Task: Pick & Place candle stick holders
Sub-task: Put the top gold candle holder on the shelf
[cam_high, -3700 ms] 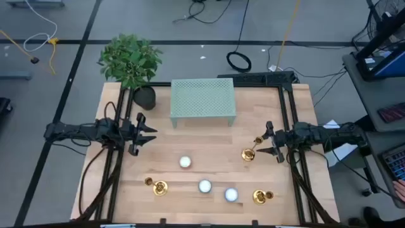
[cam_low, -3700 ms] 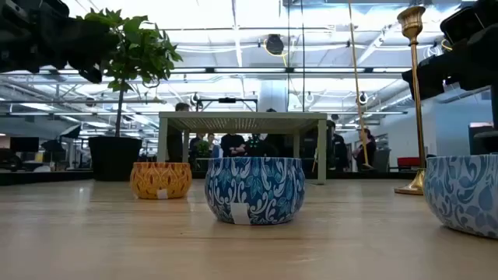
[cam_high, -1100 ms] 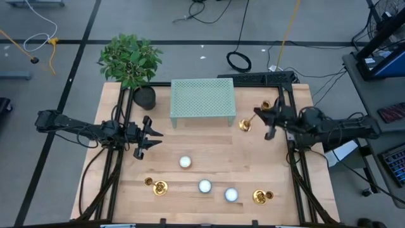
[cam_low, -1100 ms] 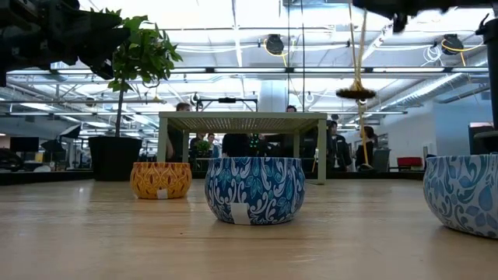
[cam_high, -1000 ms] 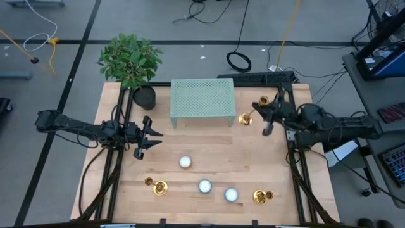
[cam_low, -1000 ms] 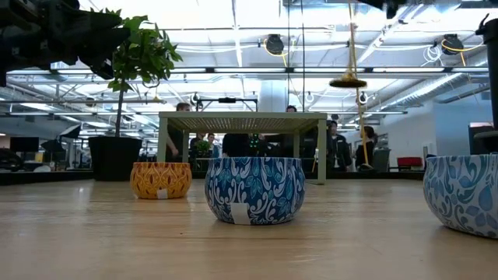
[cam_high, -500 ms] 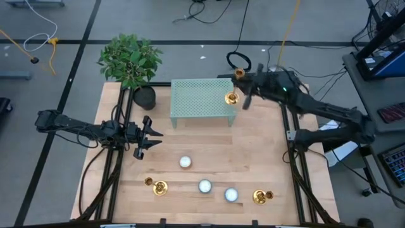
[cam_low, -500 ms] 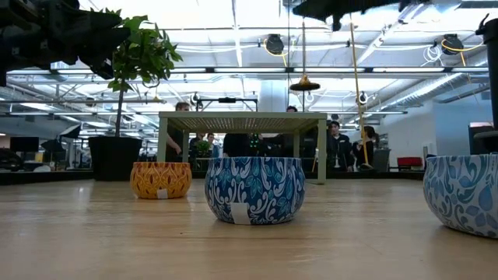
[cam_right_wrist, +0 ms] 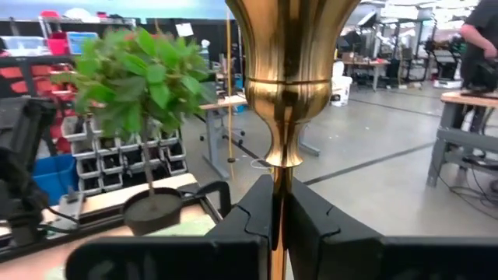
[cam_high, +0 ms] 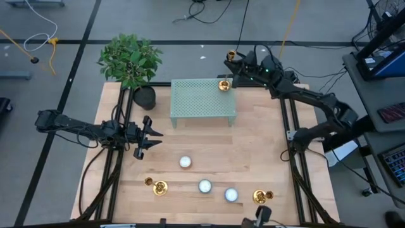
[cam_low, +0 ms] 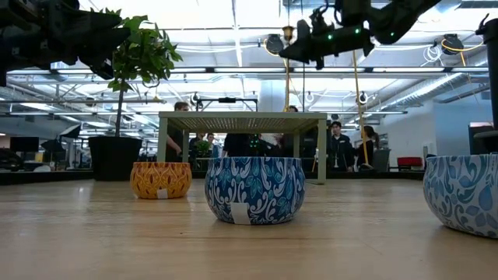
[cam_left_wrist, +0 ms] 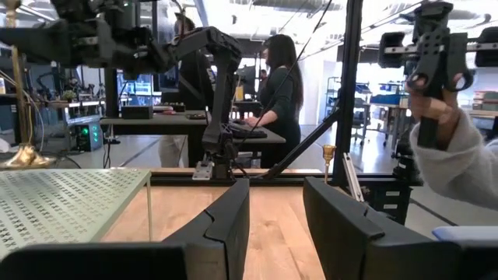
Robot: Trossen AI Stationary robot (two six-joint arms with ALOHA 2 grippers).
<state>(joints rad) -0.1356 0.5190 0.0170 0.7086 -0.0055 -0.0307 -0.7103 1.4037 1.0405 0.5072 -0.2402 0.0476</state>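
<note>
My right gripper (cam_high: 235,65) is shut on a tall gold candle stick holder (cam_high: 224,85), which stands upright over the far right corner of the pale green perforated stand (cam_high: 201,100). Its cup (cam_right_wrist: 288,47) fills the upper middle of the right wrist view. Its base (cam_left_wrist: 27,158) is at the stand's top; whether it touches, I cannot tell. Two more candle stick holders (cam_high: 158,187) (cam_high: 261,197) stand on their bases near the table's front edge. My left gripper (cam_high: 152,134) waits open at the table's left side, nothing between its fingers (cam_left_wrist: 226,225). My right gripper pinches the thin stem (cam_right_wrist: 278,225) between its two fingers (cam_right_wrist: 257,218), just under the cup. The fingers come in about level from the table's right side and lie across the stem (cam_low: 287,58). The holder stays upright, with most of its length below the fingers.
A potted plant (cam_high: 130,60) stands at the far left corner beside the stand. Three candles in tins (cam_high: 185,162) (cam_high: 204,186) (cam_high: 231,194) sit between the near candle stick holders. A person's sleeve (cam_left_wrist: 451,148) shows beyond the table's right side.
My right gripper has carried the tall candle stick holder from beside the stand's right end toward the far edge and to the left, over the stand's far right corner. The holder has stayed upright, and its base has come down to the stand's top.
</note>
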